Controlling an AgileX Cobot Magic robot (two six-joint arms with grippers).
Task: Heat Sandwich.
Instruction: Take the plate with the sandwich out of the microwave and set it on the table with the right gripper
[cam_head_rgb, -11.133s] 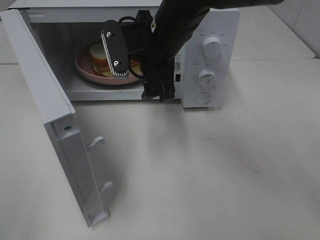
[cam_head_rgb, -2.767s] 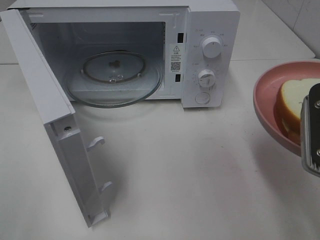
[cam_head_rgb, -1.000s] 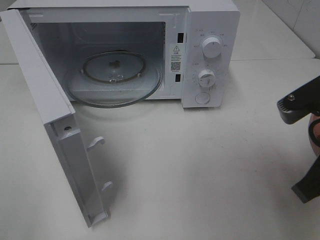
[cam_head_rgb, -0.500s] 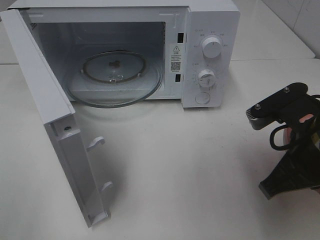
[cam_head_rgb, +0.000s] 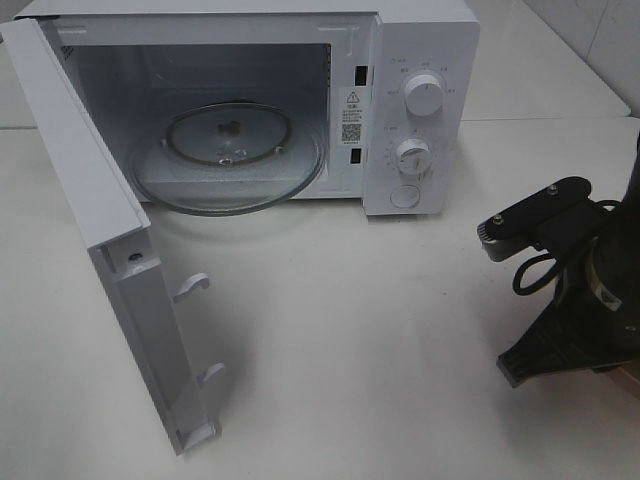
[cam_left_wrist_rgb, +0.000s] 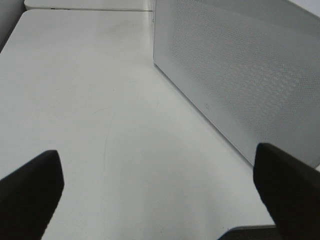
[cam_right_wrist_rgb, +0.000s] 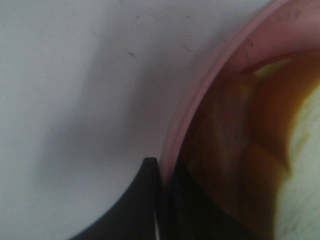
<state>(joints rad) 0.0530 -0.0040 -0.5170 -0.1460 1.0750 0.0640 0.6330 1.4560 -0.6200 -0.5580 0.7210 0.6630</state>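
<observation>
Right gripper (cam_right_wrist_rgb: 159, 200) is pinched shut on the rim of the pink plate (cam_right_wrist_rgb: 200, 95), one finger on each side of the rim, at the table's far right edge, about 4 o'clock from the microwave (cam_head_rgb: 420, 60) in the high view. The sandwich (cam_right_wrist_rgb: 300, 165) sits on that plate, seen only as a blurred pale patch with brown shadow in the right wrist view; in the high view the arm (cam_head_rgb: 570, 290) hides it and just a sliver of plate shows. Left gripper (cam_left_wrist_rgb: 160, 200) is wide open, holding nothing, hovering over bare table (cam_left_wrist_rgb: 90, 100) beside the perforated face of the door (cam_left_wrist_rgb: 240, 75). Microwave is open, its glass turntable (cam_head_rgb: 228, 160) bare, door swung out toward 7 o'clock. Risks, as I judge them: the hold is a thin rim pinch on one side only, so the plate could tilt or slip and the sandwich slide off if the arm moves fast or rotates. Plate is close to the table edge, so a bad set-down could drop it off. Can't tell if the plate is resting on the table or lifted. Open door sticks out and either arm could clip it.
</observation>
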